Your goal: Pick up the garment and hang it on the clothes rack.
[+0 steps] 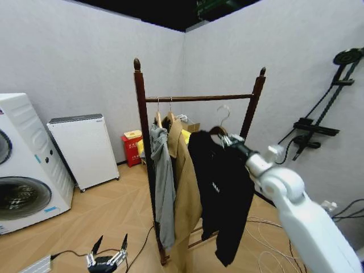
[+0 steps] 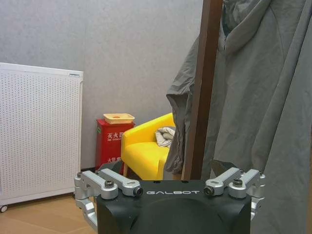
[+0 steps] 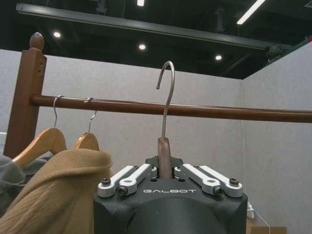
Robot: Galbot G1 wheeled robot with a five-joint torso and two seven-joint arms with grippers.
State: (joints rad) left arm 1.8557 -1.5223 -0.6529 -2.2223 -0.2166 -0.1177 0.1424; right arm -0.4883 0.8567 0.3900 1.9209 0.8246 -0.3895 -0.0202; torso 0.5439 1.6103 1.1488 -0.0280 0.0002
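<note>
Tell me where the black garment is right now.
In the head view the garment hangs from the right gripper, in front of the clothes rack, right of the tan coat; its hook is not yet over the bar.

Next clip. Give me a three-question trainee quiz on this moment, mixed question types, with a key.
1. True or false: the garment's hanger hook is already over the clothes rack's bar.
2. Which tool grips the hanger? A) left tool B) right tool C) neither
3. Fill in: two other garments hang on the bar, a grey hooded jacket and a ___ coat.

Key
1. False; the hook stands in front of the bar, not yet on it.
2. B; the right tool is shut on the hanger neck, while the left tool waits low, open.
3. tan
</note>
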